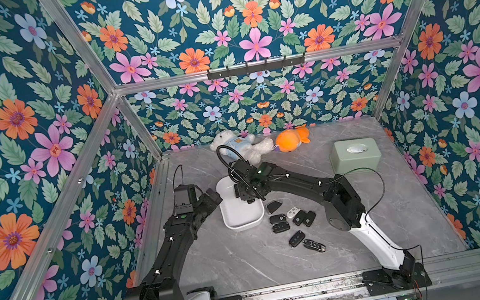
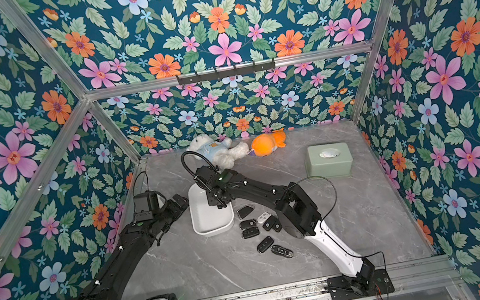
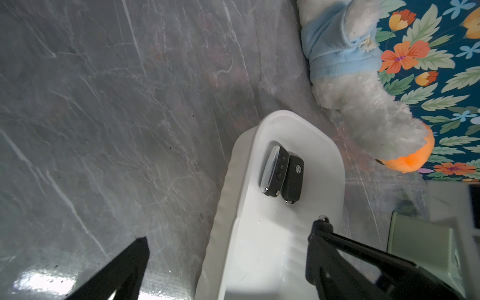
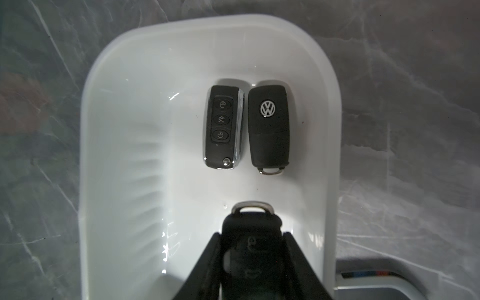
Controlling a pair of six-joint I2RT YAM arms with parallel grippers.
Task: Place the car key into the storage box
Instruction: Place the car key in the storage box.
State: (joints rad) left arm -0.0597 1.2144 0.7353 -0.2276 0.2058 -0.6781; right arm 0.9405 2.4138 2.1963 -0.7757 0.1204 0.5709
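Grey marbled table point(image 1: 377, 216) fills the floor of the cell, and both arms reach in toward its middle. The right arm point(image 1: 304, 184) stretches across, its right gripper point(image 4: 253, 239) poised over the middle of the white storage box point(image 4: 124, 130), jaws pressed together on a black car key point(image 4: 252, 226) whose silver loop points forward. The held key hangs above the box floor; whether it touches I cannot tell. The left gripper point(image 1: 212, 197) sits just beside the box's left wall, spread wide and holding nothing, one of its fingers point(image 3: 130, 259) over bare table. At the back right stands a green box point(image 1: 354, 155); along the rear wall lie a white teddy point(image 1: 241, 147) and an orange toy point(image 1: 291, 139). In the box, two keys lie side by side: a chrome-edged key point(image 4: 223, 127) and a badged key point(image 4: 268, 127). More loose keys point(image 1: 290, 218) are scattered just right of the box.
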